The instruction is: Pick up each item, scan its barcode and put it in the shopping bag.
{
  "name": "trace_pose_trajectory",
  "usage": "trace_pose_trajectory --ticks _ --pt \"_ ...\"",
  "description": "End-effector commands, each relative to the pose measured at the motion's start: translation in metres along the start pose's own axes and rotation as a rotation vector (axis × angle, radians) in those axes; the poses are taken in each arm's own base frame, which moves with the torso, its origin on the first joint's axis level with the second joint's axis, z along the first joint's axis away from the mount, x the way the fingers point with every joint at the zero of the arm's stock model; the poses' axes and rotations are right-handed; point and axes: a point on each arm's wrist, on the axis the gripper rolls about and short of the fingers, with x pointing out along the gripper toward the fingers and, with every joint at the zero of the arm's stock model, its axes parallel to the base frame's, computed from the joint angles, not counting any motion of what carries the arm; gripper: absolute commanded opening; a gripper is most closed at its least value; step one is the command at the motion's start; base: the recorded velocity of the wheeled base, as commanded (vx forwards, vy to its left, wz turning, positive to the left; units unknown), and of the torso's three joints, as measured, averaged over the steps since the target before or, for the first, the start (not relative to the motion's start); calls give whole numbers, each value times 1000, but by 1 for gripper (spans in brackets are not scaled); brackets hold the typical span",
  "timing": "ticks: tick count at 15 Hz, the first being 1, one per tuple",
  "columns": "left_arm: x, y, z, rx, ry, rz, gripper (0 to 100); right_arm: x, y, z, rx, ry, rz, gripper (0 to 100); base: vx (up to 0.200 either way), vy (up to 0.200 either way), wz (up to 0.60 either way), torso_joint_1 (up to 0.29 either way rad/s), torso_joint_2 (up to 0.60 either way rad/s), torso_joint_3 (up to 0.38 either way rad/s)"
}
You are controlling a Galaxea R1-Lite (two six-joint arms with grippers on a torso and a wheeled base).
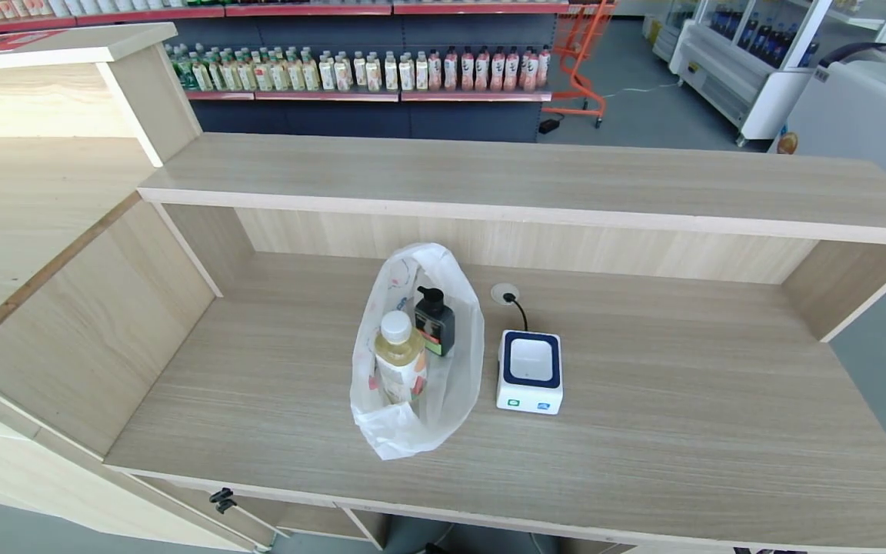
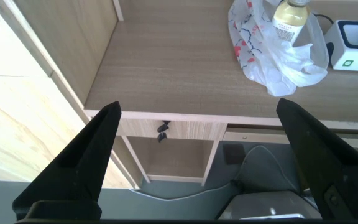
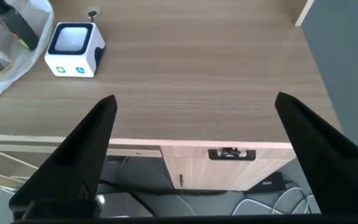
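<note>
The wooden counter (image 1: 681, 431) carries the scanner (image 1: 531, 371) near its middle, and a raised ledge (image 1: 527, 173) runs across behind the scanner on the far side. Just beside the scanner, on the robot's left, stands the white plastic shopping bag (image 1: 393, 431), its mouth open upward; a slim strip of counter shows between bag and scanner.

The left gripper (image 2: 199, 115) hangs off the counter's near edge, well to the left of the scanner and closer to the robot. Its jaws are spread wide and grasp nothing. The right gripper (image 3: 196, 99) hangs off the same edge, to the right of the scanner, likewise released with nothing between its fingers.

Inside the bag, a clear tea bottle (image 1: 399, 358) with a white cap stands upright, on the side away from the scanner. A black pump bottle (image 1: 435, 323) stands upright in the bag too, closer to the scanner and a little farther back than the tea bottle.

The scanner is a white box with a dark blue frame around its top window. A black cable (image 1: 521, 312) leaves its far side and goes into a round grommet (image 1: 504, 292) just behind it. A small black drawer handle (image 1: 221, 500) sits under the near edge, well left of the scanner.
</note>
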Motion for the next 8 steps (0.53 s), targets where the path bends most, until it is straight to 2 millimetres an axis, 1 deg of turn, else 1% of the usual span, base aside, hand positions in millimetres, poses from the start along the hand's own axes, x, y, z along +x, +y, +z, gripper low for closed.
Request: trace_pose_trajectory --ticks 1,2,8 --pt "0 0 0 0 1 1 100 -1 0 -1 -2 -14 0 100 0 0 0 0 0 0" --pt "0 0 0 0 0 -1 100 -1 0 -1 -2 -11 0 0 0 0 0 0 0 0" --pt "0 0 -1 0 2 1 100 -1 0 -1 8 -13 0 0 0 0 0 0 0 0"
